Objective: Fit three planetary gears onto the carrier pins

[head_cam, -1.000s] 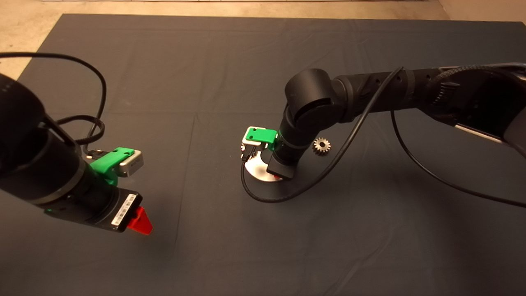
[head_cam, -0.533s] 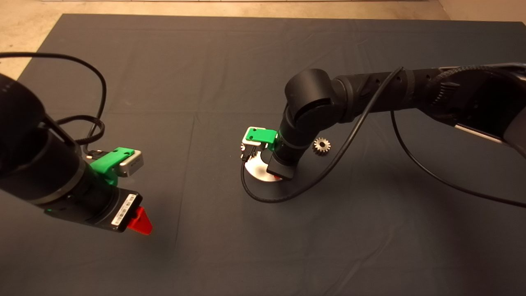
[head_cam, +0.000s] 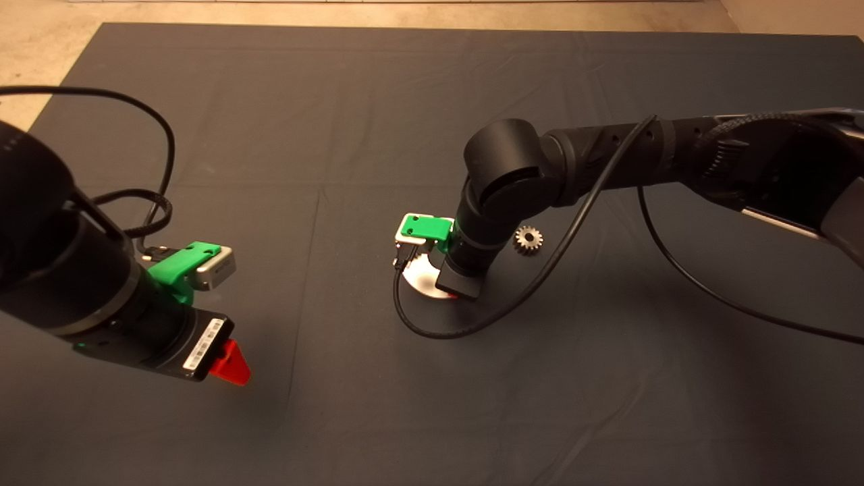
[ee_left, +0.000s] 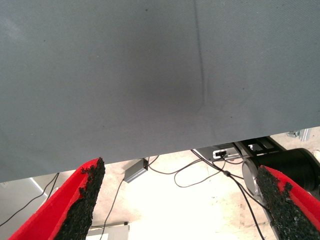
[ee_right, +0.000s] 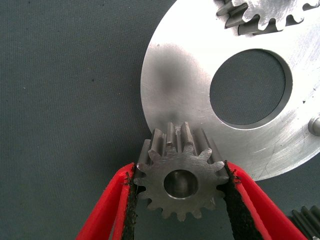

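My right gripper (ee_right: 180,172) is shut on a grey planetary gear (ee_right: 172,165), its black pads pressing the teeth on both sides. The gear hangs at the rim of the shiny carrier disc (ee_right: 175,75), and something silver shows inside its centre hole. A second gear (ee_right: 262,15) sits on the far side of the disc. One bare carrier pin (ee_right: 315,125) stands near the disc's edge. In the head view the right wrist (head_cam: 466,263) covers most of the disc (head_cam: 420,282). A loose gear (head_cam: 528,239) lies on the mat just right of it.
My left gripper (head_cam: 229,364) waits open at the mat's lower left, over bare mat; its wrist view shows the mat edge and floor cables (ee_left: 200,170). The right arm's black cable (head_cam: 432,324) loops on the mat in front of the disc.
The right arm has barely moved, with the gear in its fingers. The left arm and the loose gear have not moved.
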Motion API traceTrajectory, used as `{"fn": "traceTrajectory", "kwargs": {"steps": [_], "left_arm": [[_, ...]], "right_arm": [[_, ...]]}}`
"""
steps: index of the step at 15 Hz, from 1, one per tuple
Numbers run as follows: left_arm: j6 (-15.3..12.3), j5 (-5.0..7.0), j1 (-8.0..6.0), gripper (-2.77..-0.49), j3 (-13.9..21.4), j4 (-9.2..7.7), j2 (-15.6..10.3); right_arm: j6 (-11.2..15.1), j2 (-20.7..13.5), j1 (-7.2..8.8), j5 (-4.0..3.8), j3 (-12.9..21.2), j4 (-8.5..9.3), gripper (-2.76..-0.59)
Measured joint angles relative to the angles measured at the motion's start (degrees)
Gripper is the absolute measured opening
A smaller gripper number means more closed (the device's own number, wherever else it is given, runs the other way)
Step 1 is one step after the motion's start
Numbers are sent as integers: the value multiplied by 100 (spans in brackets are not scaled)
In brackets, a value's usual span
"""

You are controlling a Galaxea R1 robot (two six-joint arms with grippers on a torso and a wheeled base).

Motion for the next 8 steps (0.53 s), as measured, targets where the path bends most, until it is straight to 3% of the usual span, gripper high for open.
{"fn": "traceTrajectory", "kwargs": {"steps": [8], "left_arm": [[0,0,2,-109,0,0,0]], "right_arm": [[-8,-2,1,2,0,0,-228]]}}
